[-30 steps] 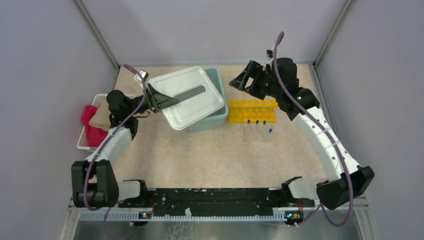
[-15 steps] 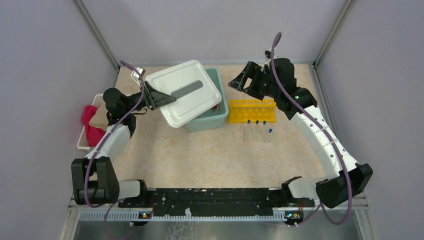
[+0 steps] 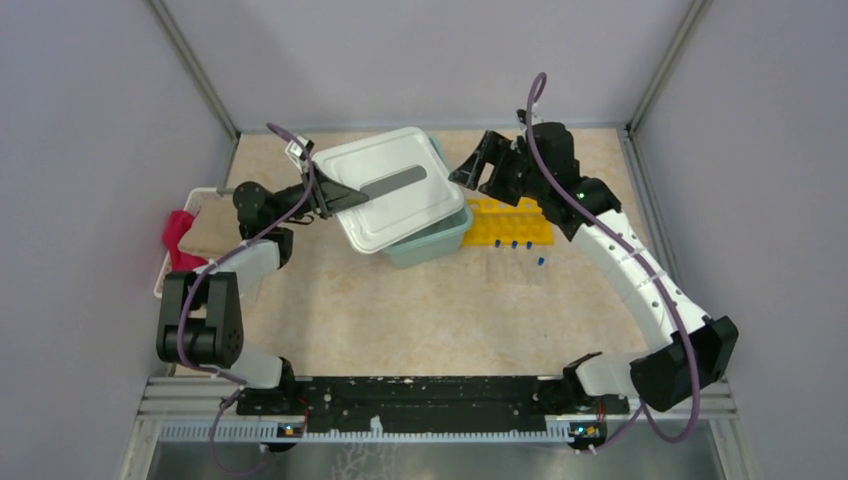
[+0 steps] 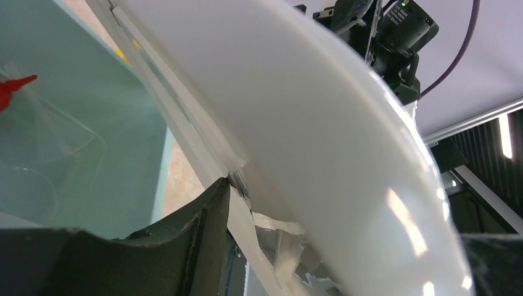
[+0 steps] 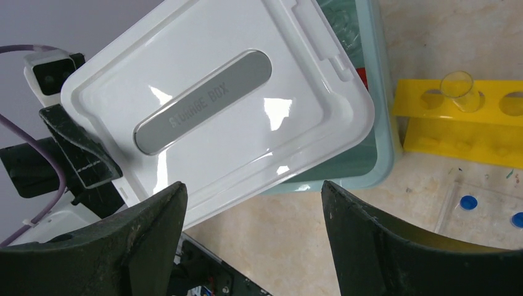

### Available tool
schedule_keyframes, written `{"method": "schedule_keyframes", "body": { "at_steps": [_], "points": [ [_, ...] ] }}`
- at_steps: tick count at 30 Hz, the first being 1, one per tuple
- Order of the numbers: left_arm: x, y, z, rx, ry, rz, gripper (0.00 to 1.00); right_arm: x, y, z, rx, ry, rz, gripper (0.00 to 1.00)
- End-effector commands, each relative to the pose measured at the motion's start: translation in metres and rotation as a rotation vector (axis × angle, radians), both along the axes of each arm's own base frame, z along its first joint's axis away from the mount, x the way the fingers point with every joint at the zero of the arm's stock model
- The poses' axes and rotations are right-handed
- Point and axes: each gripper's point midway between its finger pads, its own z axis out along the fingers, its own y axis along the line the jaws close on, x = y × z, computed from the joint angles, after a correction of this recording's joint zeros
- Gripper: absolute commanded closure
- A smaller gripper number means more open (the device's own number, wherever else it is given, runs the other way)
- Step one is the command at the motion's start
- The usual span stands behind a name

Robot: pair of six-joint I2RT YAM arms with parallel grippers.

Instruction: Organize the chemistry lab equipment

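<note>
Tube rack (image 3: 510, 222), yellow, sits on the desk (image 3: 400, 310) just right of the teal bin (image 3: 430, 245); I cannot tell whether the two touch. My right wrist view shows one clear tube (image 5: 457, 86) upright in a rack hole. Small blue-capped tubes (image 3: 514, 244) lie on the desk just in front of the rack, three in a row and a fourth slightly nearer me.

Squeeze bottle (image 4: 12, 86), red spout, is inside the bin next to clear glassware whose outlines are too faint for me to identify.

Left claw (image 3: 340, 192): clenched on the left edge of the white lid (image 3: 400, 205). The lid is tilted and held above the bin, covering most of the opening; its grey label reads "STORAGE BOX".

Right claw (image 3: 463, 172): released, fingers spread wide with nothing between them, hovering over the bin's far right corner, near the rack.

At the left desk edge: white basket (image 3: 165, 285) holding a pink cloth (image 3: 178, 228) and a tan cloth (image 3: 210, 228).
</note>
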Motion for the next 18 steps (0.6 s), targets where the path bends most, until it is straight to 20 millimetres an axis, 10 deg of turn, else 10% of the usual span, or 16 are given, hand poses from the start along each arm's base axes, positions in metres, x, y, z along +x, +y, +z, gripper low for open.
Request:
{"method": "schedule_keyframes", "body": {
  "at_steps": [1, 18],
  "points": [
    [-0.004, -0.002, 0.004, -0.019, -0.057, -0.012, 1.0, 0.005, 0.008, 0.007, 0.006, -0.047, 0.008, 0.21],
    [0.013, 0.039, 0.051, -0.099, -0.161, 0.079, 1.0, 0.018, 0.006, -0.049, -0.1, 0.005, -0.016, 0.23]
  ]
}}
